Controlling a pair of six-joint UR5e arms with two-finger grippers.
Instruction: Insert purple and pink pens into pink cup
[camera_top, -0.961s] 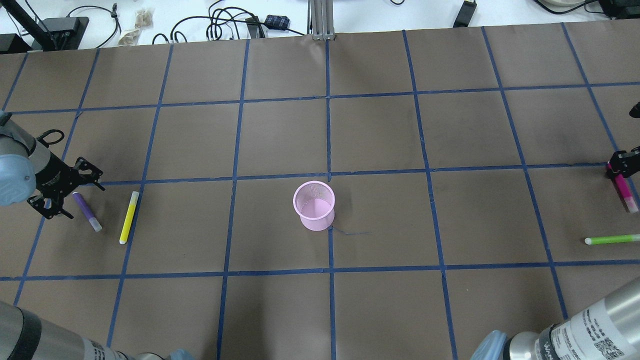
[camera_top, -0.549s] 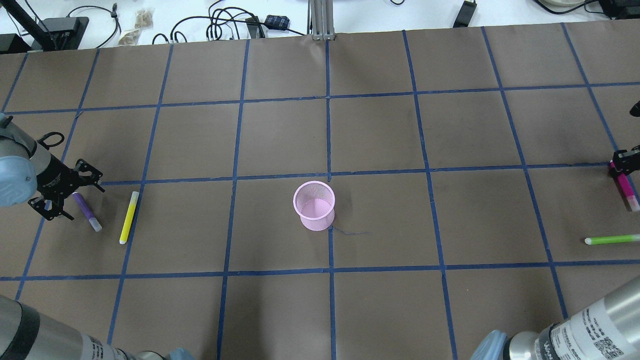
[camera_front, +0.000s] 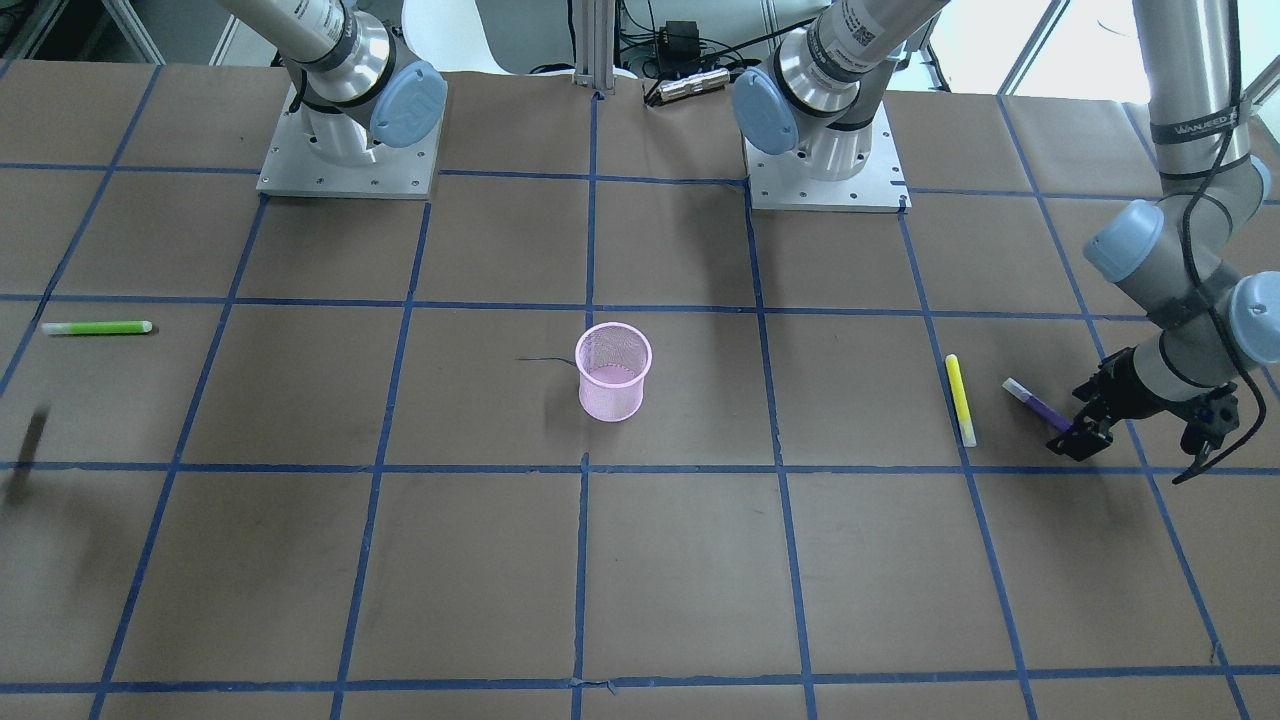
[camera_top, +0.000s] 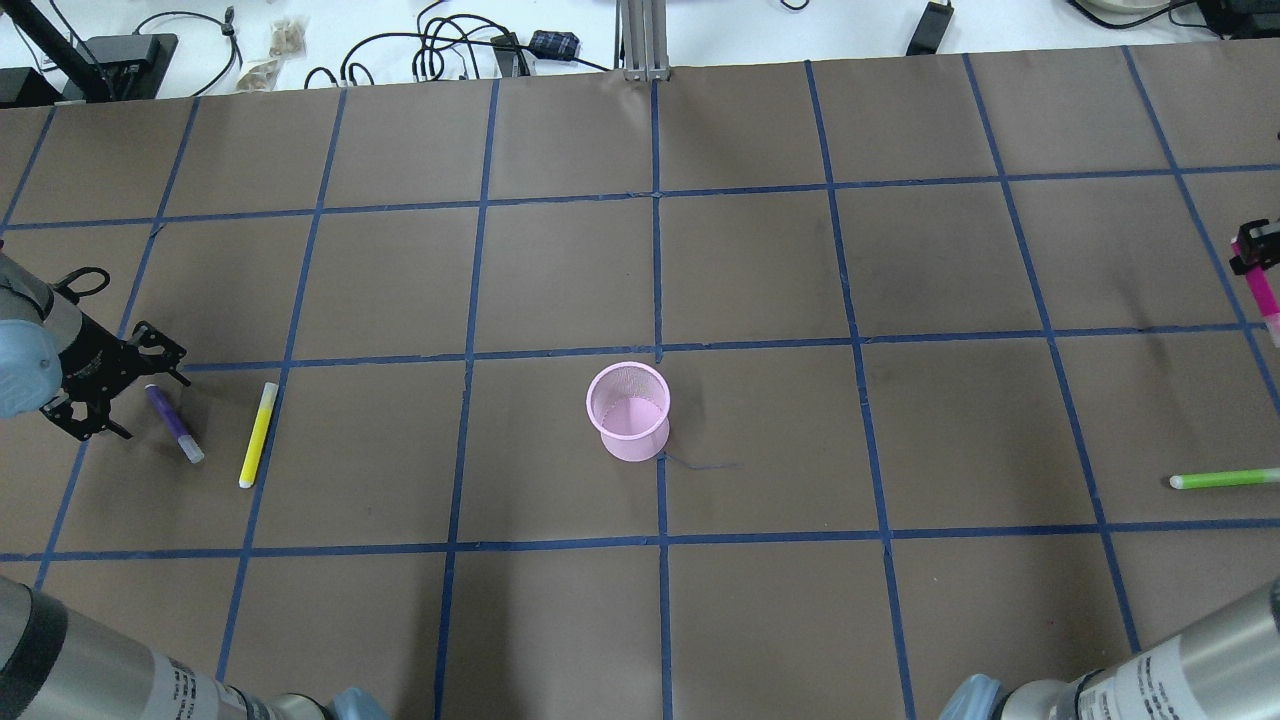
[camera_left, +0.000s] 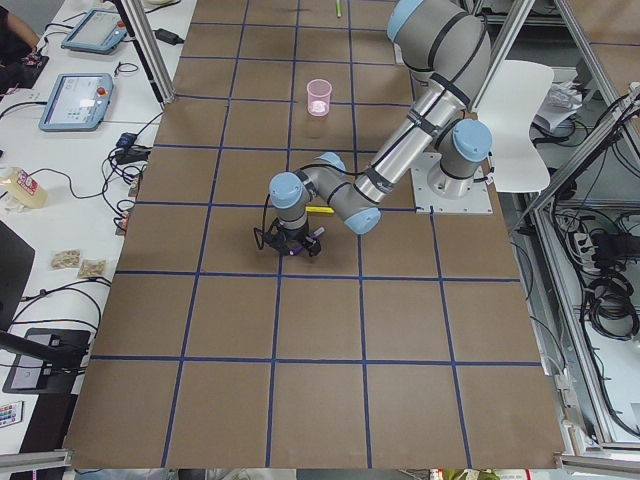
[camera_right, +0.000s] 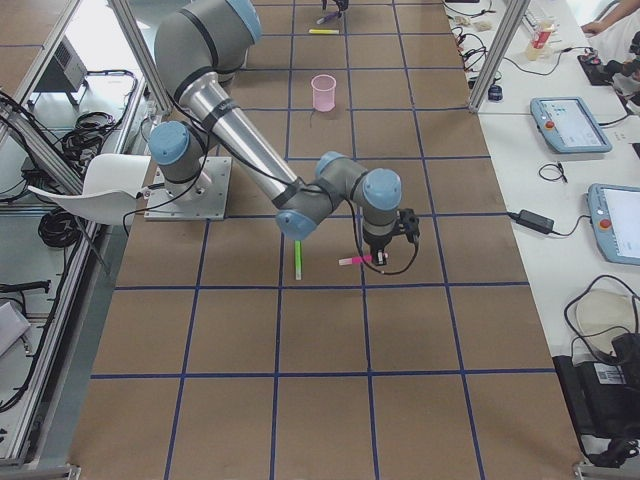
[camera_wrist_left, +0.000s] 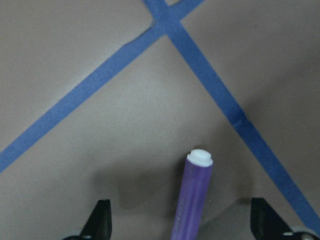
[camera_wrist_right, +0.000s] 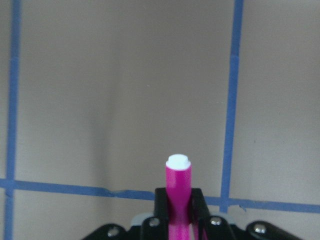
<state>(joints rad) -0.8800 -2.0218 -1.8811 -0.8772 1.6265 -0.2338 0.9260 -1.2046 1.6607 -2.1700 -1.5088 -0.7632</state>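
Observation:
The pink mesh cup (camera_top: 628, 410) stands upright at the table's middle, also in the front view (camera_front: 612, 372). The purple pen (camera_top: 175, 425) lies flat at the far left. My left gripper (camera_top: 145, 400) is low over its upper end, open, one finger on each side; the left wrist view shows the pen (camera_wrist_left: 192, 200) between the open fingertips (camera_wrist_left: 100, 222). My right gripper (camera_top: 1250, 258) at the far right edge is shut on the pink pen (camera_top: 1262, 298) and holds it above the table; the right wrist view shows the pen (camera_wrist_right: 178, 175) clamped.
A yellow pen (camera_top: 257, 435) lies just right of the purple pen. A green pen (camera_top: 1222, 480) lies at the right, below my right gripper. A thin dark thread lies beside the cup. Cables and boxes line the far edge.
My right gripper has risen with the pink pen, moving toward the far side. My left gripper has shifted slightly left and lower around the purple pen, which still lies on the table.

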